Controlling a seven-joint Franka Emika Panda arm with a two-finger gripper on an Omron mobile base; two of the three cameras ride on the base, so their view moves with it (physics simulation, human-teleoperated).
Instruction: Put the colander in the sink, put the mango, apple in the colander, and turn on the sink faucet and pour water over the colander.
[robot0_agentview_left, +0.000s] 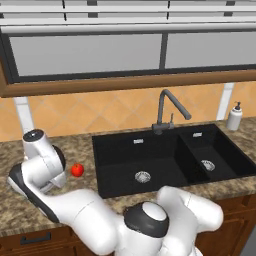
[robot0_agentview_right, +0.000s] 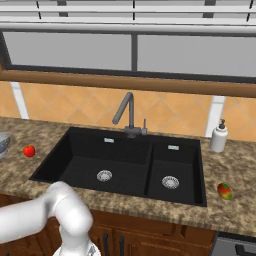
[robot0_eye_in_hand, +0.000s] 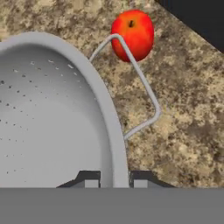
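Note:
The silver colander lies on the speckled counter left of the sink, and a sliver of it shows at the left edge. My gripper is shut on the colander's rim, one finger inside the bowl and one outside, close to its wire side handle. Just beyond that handle sits the red apple. On the counter right of the sink lies the mango. Nothing lies in the black sink. No water runs from the dark faucet.
A white soap dispenser stands at the back right of the sink. My arm bends low over the left counter. A smaller basin adjoins the main one on the right. A window runs above the tiled backsplash.

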